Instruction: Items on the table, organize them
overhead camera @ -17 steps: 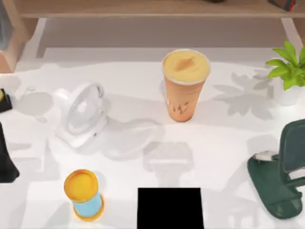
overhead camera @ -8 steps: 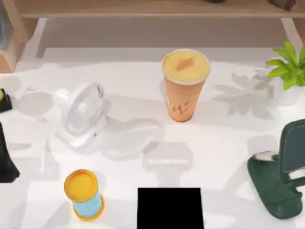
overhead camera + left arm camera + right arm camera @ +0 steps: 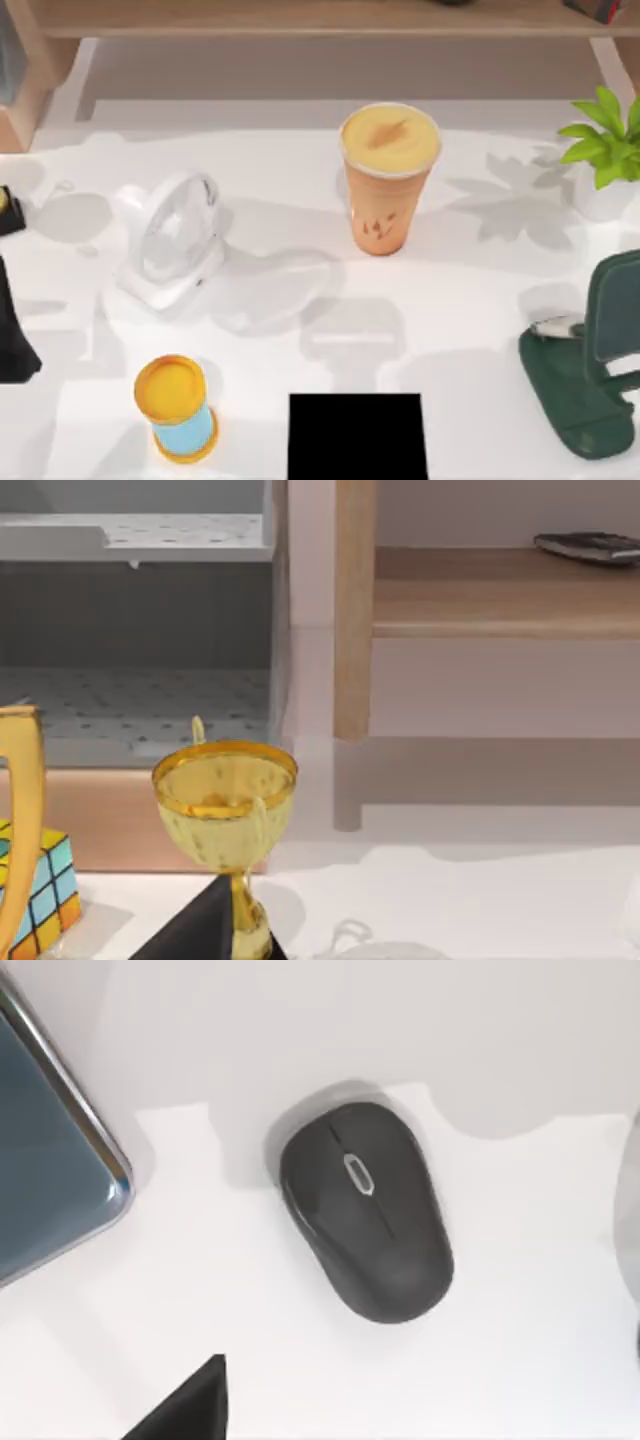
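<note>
Top view: orange drink cup (image 3: 388, 180) w/ domed yellow-orange lid stands upright on the white table (image 3: 300, 150), near its middle toward the back edge. Taking the cup as landmark: white desk fan (image 3: 170, 243) well to its left and a bit nearer the front; yellow-capped light-blue cylinder (image 3: 177, 408) further front-left of cup; black square (image 3: 357, 436) at the front edge, roughly below the cup; green plant (image 3: 608, 135) in white pot far right of cup, about level w/ it; dark green stand (image 3: 590, 370) right-front of cup, at the table's right edge. Dark shape at the left edge, well left-front of cup; can't identify it.

R wrist view: dark grey mouse (image 3: 365, 1210) lies flat on white surface, 1 scroll wheel facing up. Grey-blue slab (image 3: 50, 1175) w/ metallic rim lies near it, apart, not touching.

L wrist view: gold trophy cup (image 3: 226, 810), colour cube (image 3: 40, 895) beside it, wooden shelf (image 3: 500, 590) behind.

Claw state, L and R: can't tell.
</note>
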